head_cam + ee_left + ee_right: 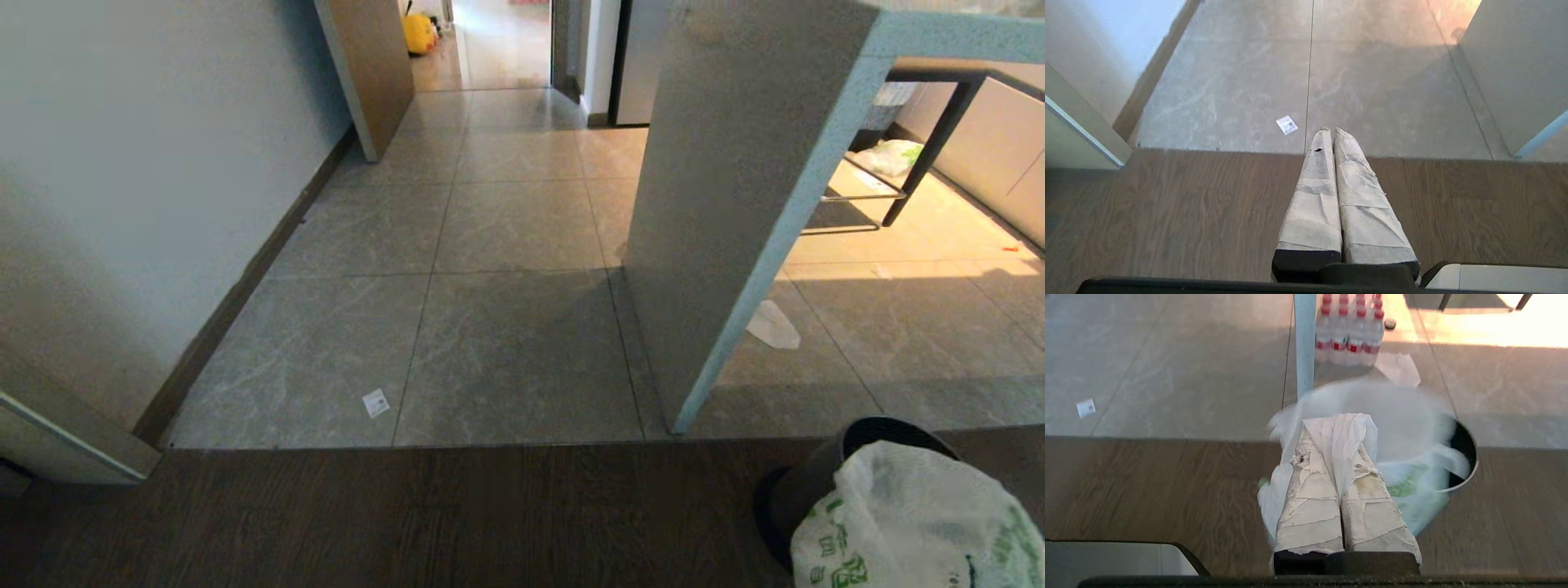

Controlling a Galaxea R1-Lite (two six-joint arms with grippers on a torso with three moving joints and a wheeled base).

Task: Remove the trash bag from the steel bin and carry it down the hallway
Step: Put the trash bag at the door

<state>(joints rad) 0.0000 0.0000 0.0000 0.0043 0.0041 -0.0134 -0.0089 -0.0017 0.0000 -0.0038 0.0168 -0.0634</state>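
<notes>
Head view: trash bag (914, 523) bulges over the steel bin (804, 482), bottom right on the dark wood floor; the hallway (498, 204) of grey tiles runs ahead. Neither arm shows.

Left wrist view: left gripper (1330, 131) hangs pressed together and empty over the floor edge, probably parked.

Right wrist view: right gripper (1333, 435) is pinched on a fold of the bag, which hangs blurred above the bin's mouth, likely mid-lift.
</notes>
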